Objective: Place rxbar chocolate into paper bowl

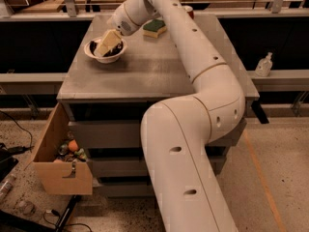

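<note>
The paper bowl (98, 57) sits on the back left part of the grey tabletop (145, 71). A dark shape in the bowl, showing at its left inner edge (92, 46) and under the gripper, looks like the rxbar chocolate. My gripper (107, 43) reaches down from the long white arm and sits inside the bowl, right over the dark bar and covering most of it. I cannot tell if it still touches the bar.
A green-and-yellow sponge (154, 28) lies on the table behind the arm. A red can (189, 10) peeks out at the back edge. A cardboard box holding small items stands open at the front left. A clear bottle (264, 65) stands on the right ledge.
</note>
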`<state>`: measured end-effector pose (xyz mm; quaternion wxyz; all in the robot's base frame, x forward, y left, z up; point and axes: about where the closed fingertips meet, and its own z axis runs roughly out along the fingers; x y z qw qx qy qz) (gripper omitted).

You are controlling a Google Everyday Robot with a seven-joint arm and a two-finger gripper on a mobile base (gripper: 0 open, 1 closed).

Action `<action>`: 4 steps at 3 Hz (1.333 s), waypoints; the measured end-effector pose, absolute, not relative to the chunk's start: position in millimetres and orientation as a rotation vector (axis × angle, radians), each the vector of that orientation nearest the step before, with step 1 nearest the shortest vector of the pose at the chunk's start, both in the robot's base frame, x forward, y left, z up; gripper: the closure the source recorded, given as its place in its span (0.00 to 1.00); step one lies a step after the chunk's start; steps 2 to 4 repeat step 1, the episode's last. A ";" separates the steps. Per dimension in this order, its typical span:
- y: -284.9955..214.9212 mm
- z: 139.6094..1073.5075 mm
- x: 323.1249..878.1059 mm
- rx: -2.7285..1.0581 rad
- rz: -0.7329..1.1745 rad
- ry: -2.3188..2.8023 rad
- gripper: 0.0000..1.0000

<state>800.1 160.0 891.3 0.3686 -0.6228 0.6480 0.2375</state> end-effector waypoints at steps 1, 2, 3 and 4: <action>160.1 891.2 800.1 -1.599 0.610 1.664 0.00; 160.1 891.2 800.1 -1.599 0.610 1.664 0.00; 160.1 891.2 800.1 -1.599 0.610 1.664 0.00; 160.1 891.2 800.1 -1.599 0.610 1.664 0.00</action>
